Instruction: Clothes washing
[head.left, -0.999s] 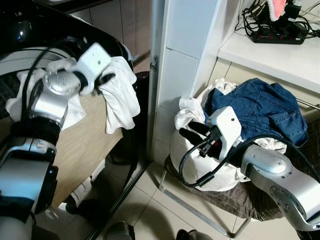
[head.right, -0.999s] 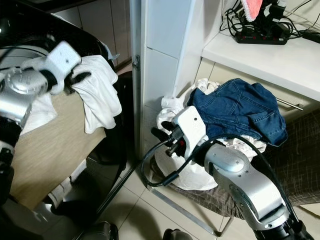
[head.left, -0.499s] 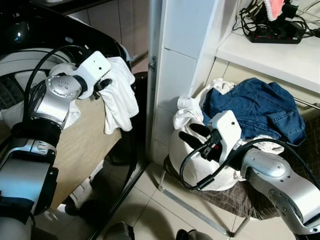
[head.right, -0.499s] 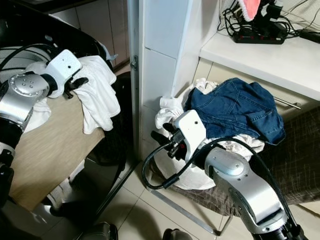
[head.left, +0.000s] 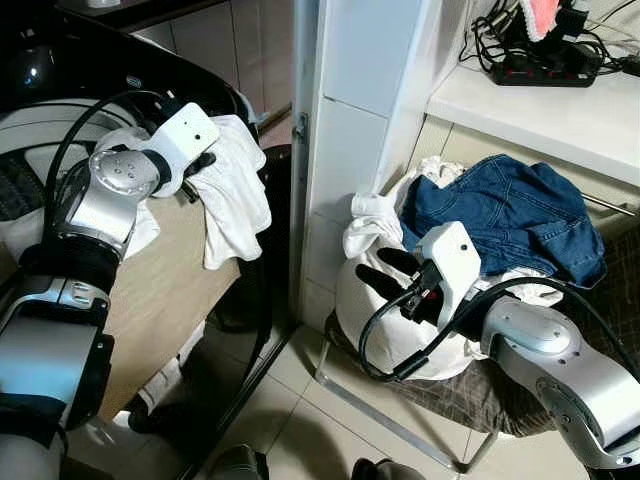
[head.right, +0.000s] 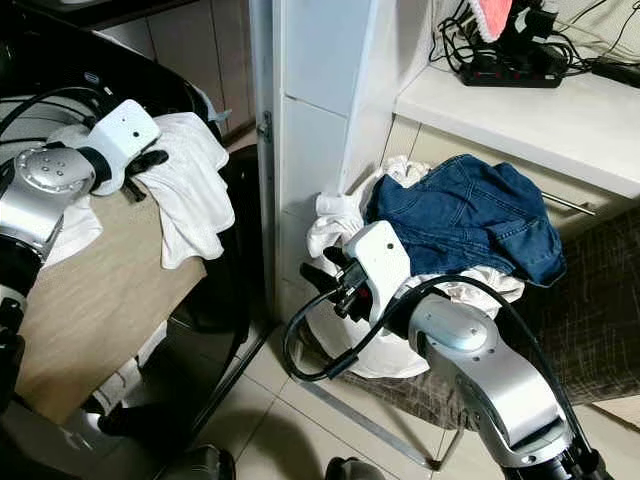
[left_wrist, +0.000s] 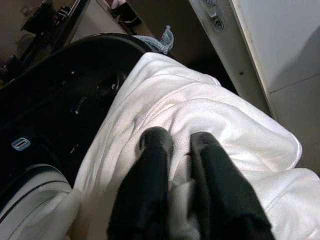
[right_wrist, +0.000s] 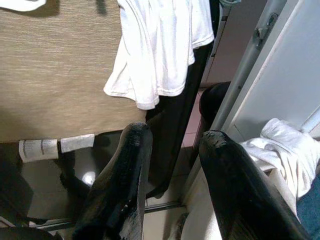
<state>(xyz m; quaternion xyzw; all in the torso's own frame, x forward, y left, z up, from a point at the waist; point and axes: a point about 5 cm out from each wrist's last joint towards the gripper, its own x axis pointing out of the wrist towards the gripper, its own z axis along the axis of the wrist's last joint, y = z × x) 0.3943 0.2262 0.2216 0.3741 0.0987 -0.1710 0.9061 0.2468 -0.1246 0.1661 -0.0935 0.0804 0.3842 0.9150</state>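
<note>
Beside the white cabinet (head.left: 350, 120), laundry pile on a chair with denim garment (head.left: 500, 215).

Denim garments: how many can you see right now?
1: the blue denim garment lies atop the white laundry on the chair on the right. More may be buried underneath.

Washer drum (head.left: 20, 130) perhaps, edge-cropped

No legible text or labels.
</note>
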